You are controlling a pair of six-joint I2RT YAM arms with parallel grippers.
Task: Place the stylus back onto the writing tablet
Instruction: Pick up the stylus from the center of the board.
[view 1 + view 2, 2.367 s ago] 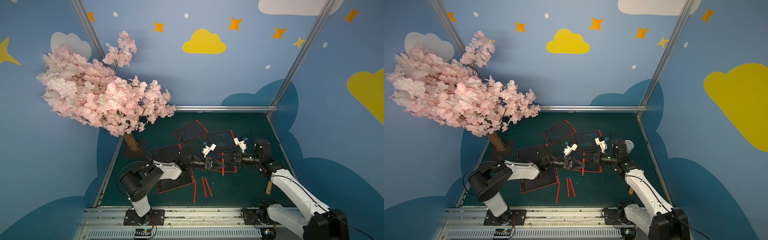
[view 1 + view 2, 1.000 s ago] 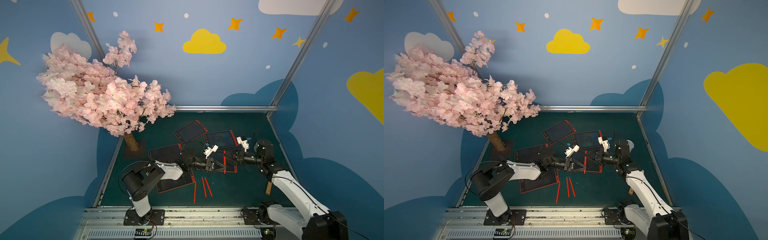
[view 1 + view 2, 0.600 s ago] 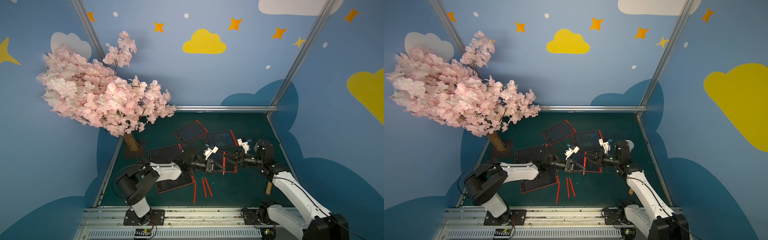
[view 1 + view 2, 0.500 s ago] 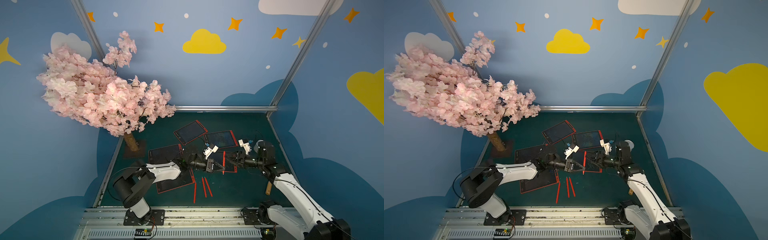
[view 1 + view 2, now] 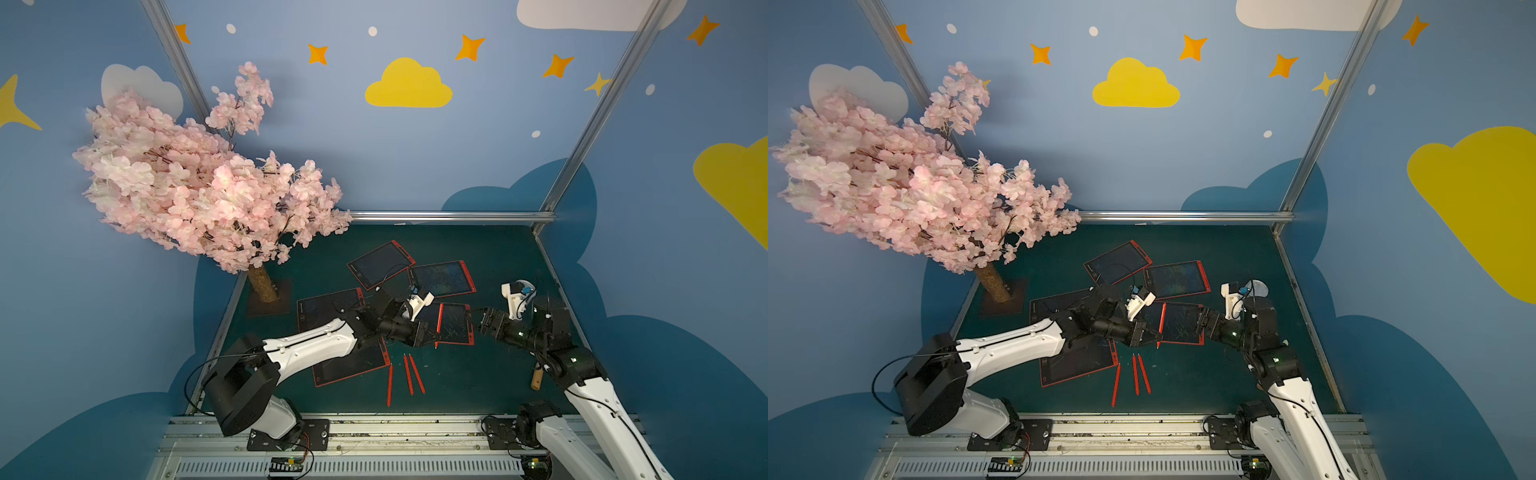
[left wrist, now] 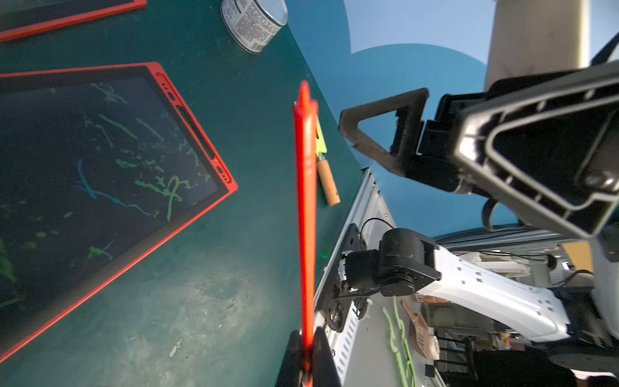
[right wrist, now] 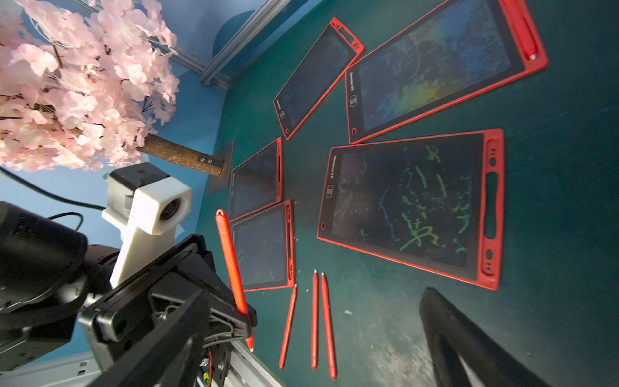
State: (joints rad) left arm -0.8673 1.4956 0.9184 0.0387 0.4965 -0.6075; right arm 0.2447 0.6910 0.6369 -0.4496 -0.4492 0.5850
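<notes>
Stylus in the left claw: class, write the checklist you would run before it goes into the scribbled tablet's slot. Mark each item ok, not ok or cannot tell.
1. Grip: left claw shut on stylus: ok.
2. Other arm: right claw open, off the stylus: ok.
3. Target: tablet has its slot empty: ok.
4. Seating: stylus in slot: not ok; it is held in the air.
5. Path: right claw clear of the slot's edge: cannot tell; it hangs close in both top views.
6. Clutter: spare styluses lie off the tablet: ok.

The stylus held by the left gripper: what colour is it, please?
Red-orange; the stylus shows best in the left wrist view.
</notes>
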